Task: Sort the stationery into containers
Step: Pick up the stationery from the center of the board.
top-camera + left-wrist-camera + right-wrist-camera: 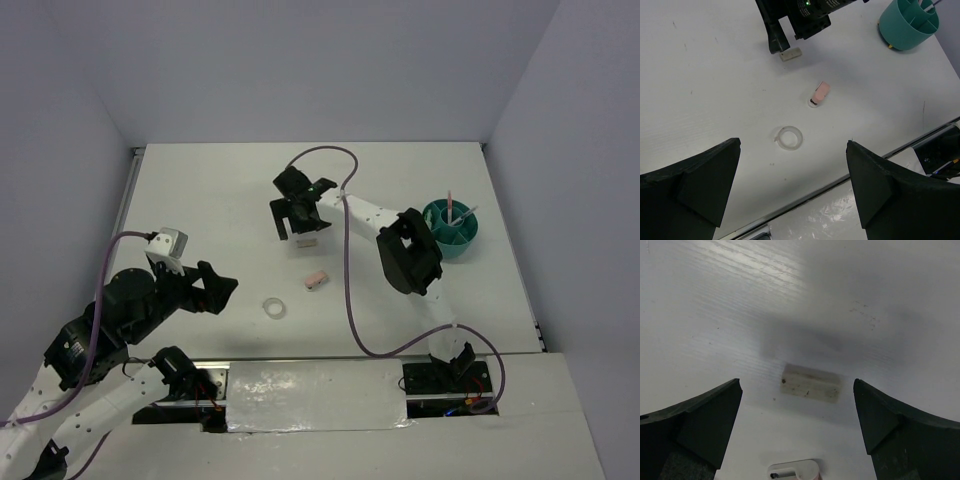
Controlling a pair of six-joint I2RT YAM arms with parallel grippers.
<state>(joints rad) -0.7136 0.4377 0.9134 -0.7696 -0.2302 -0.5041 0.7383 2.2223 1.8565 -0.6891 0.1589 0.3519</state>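
Observation:
A tan eraser block (810, 383) lies flat on the table, and my right gripper (797, 390) hangs open over it, jaws wide on either side, not touching. From above the block (308, 240) shows just below the right gripper (297, 218). A pink block (316, 280) and a clear tape ring (274, 308) lie nearer the front; they also show in the left wrist view, the pink block (819, 93) and the ring (789, 137). My left gripper (222, 290) is open and empty, left of the ring. The teal organiser (451, 228) at the right holds pens.
The right arm's black forearm (408, 252) lies between the blocks and the organiser. The table's front edge with a metal strip (855, 172) runs just below the tape ring. White walls enclose the table at the back and sides.

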